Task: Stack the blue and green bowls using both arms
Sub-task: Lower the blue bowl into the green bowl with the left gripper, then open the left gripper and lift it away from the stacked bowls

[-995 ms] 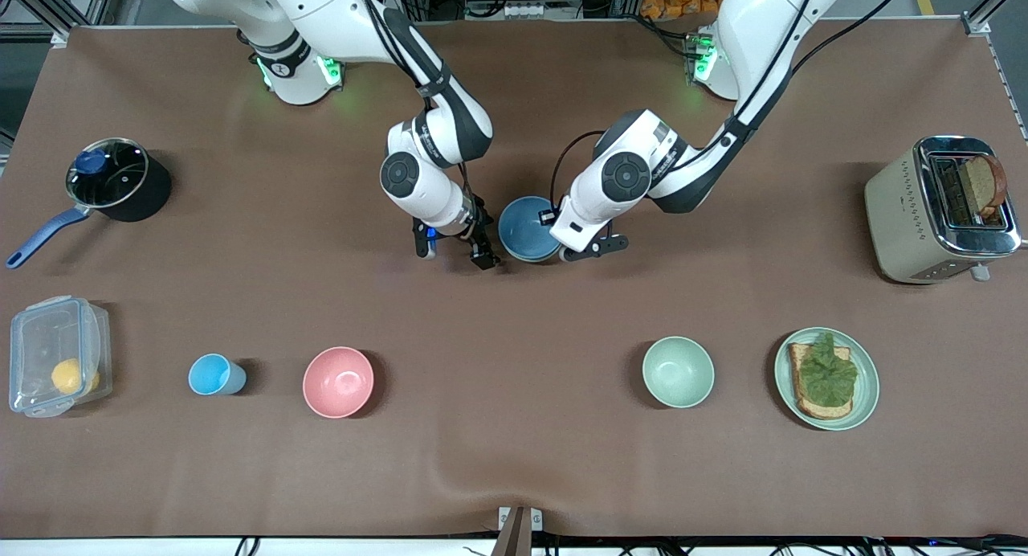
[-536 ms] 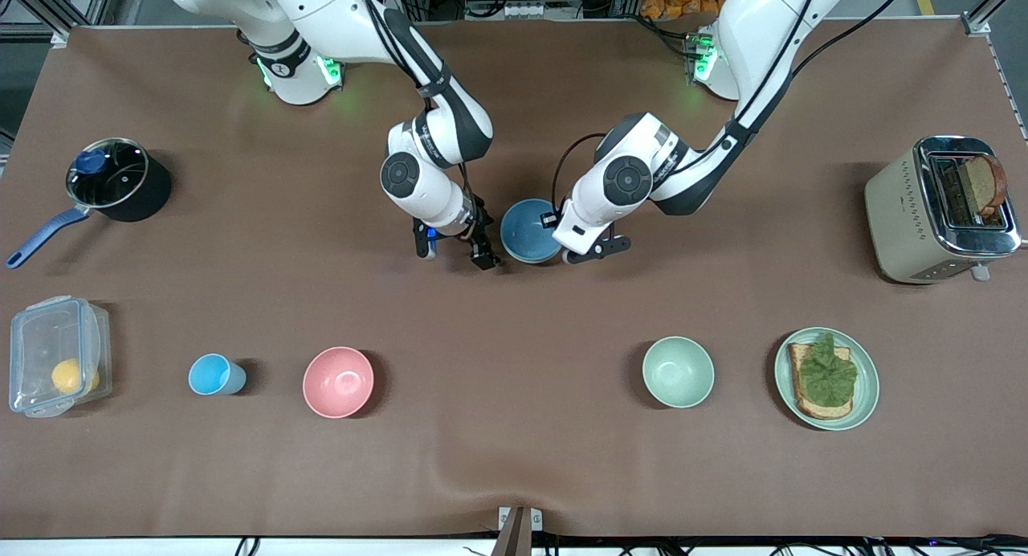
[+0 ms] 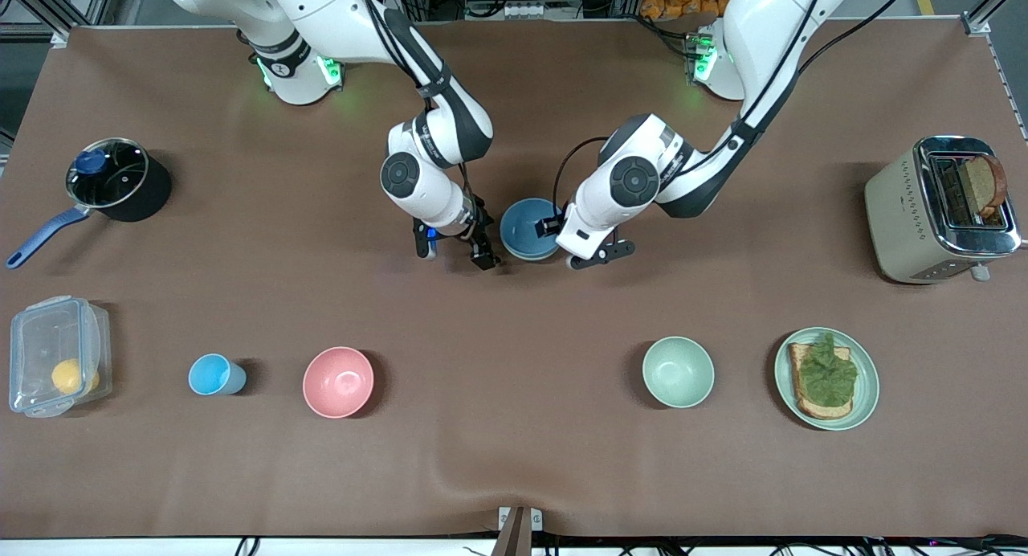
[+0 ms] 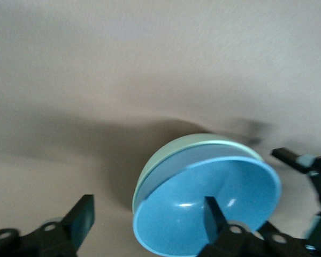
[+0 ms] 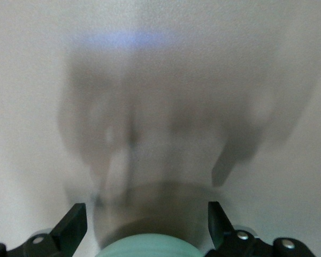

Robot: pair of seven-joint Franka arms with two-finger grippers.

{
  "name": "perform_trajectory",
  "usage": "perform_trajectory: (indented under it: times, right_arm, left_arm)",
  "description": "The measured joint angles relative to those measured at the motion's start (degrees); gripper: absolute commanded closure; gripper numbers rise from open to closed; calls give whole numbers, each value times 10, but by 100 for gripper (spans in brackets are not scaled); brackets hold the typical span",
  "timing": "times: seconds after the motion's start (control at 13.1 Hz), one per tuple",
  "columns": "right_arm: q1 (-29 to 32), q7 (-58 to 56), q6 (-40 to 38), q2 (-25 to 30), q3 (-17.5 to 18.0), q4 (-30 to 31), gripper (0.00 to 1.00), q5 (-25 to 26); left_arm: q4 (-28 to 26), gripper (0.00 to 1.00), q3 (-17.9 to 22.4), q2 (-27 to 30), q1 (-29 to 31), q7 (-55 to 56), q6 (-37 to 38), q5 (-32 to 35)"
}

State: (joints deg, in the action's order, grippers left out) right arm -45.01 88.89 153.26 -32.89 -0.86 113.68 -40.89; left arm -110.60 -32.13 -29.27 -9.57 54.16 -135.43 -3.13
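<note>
The blue bowl (image 3: 529, 228), plain matte blue, sits nested in the green bowl (image 4: 171, 155), whose pale sage rim peeks out beneath it, mid-table between both arms. The left gripper (image 3: 580, 249) hangs beside the stack with fingers spread, gripping nothing. The right gripper (image 3: 454, 251) hangs beside it too, spread wide.

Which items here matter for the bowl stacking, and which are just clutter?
Job: blue bowl, nested in green bowl; left claw, open beside the stack; right claw, open at the stack's right-arm side.
Clutter: mint bowl, pink bowl, cup, toast plate, toaster, pot, plastic box.
</note>
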Motion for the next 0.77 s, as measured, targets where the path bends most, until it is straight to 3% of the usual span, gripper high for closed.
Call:
perform_trajectory:
  times: [0.23, 0.46, 0.77]
  right_arm:
    - [0, -2, -7, 0, -1, -1, 0, 0]
    - [3, -24, -52, 7, -12, -4, 0, 0]
    - [17, -67, -132, 30, -36, -7, 0, 8]
  left_arm:
    - [11, 0, 1, 65, 26, 1, 37, 0]
    - [40, 0, 2, 140, 73, 1, 121, 4]
    - [104, 0, 3, 186, 128, -26, 226, 56]
